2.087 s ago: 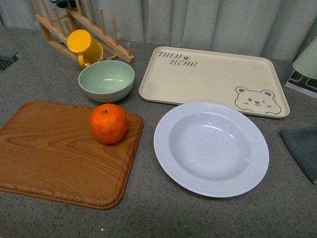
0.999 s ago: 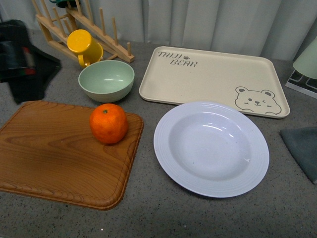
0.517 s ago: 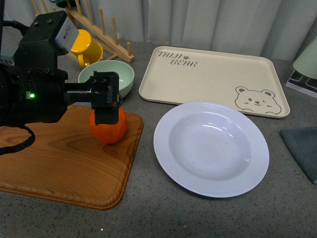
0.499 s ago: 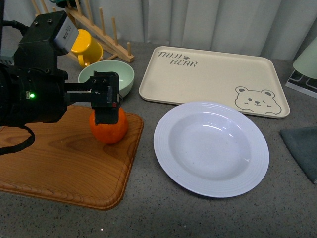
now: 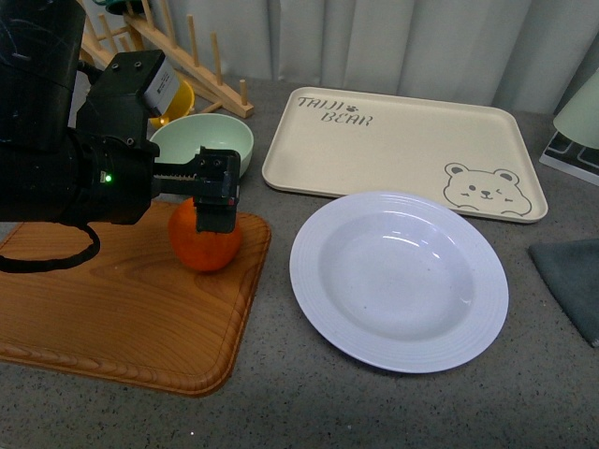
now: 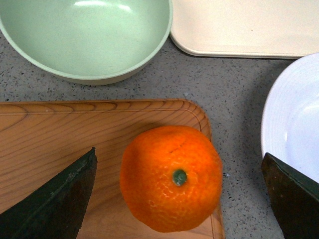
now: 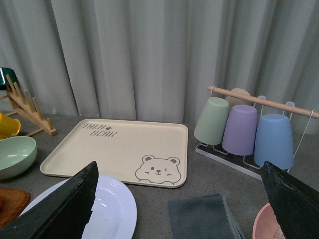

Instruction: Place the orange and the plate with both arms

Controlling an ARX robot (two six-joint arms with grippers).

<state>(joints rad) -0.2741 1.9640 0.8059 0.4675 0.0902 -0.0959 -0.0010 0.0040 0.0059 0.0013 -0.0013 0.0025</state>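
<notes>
One orange (image 5: 202, 251), one white plate (image 5: 399, 281), one green bowl (image 6: 84, 35), one bear-print tray (image 5: 402, 154) — one wooden board (image 5: 112, 299), one yellow mug (image 5: 182, 101)

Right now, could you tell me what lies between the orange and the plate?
Between orange and plate: only the board rim and bare counter, clearest in the left wrist view.

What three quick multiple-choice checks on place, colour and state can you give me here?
1. The orange sits: A on the wooden board; B in a sink; C in a cup.
2. The bowl is: A blue; B pale green; C red.
3. The left end effector is: A shut on the orange; B out of view; C open.
A: it rests near the board's corner. B: the left wrist view shows pale green. C: its fingers stand apart, with gaps beside the orange.
</notes>
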